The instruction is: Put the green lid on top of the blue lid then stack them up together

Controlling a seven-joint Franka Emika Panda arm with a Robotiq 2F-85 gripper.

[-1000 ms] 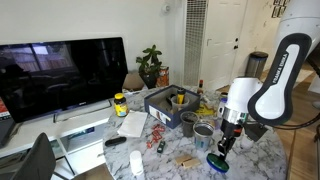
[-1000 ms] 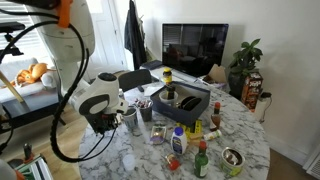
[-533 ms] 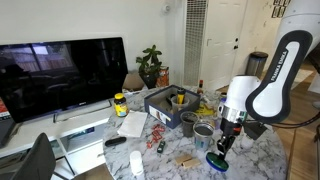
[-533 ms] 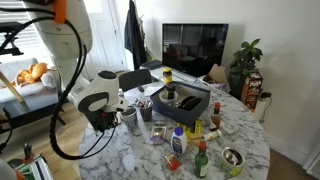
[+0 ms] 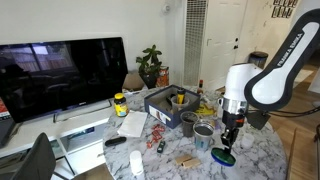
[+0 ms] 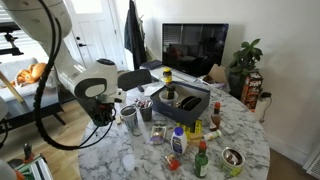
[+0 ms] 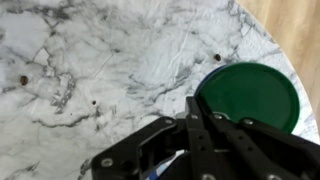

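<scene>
The jaws look drawn together, tips meeting, with the thin edge of a lid between them. Just past their tips and a little to one side is the small flat round dark green plastic lid (image 7: 248, 98), held above the white marble tabletop (image 7: 100, 60). In an exterior view it sits directly below the jaws (image 5: 222, 158), which grip it and hold it up. I can make out the deep blue glossy lid as a blue rim just under the green one.

What worries me is the rim. Beyond the lid, the tabletop ends and bare wooden floor (image 7: 290, 25) shows close by. A flat disc on polished stone should slide easily, so a release too near the rim could send it over the edge. Behind the jaws, grey metal tins (image 5: 203, 134) stand near enough to be clipped on a swing.
</scene>
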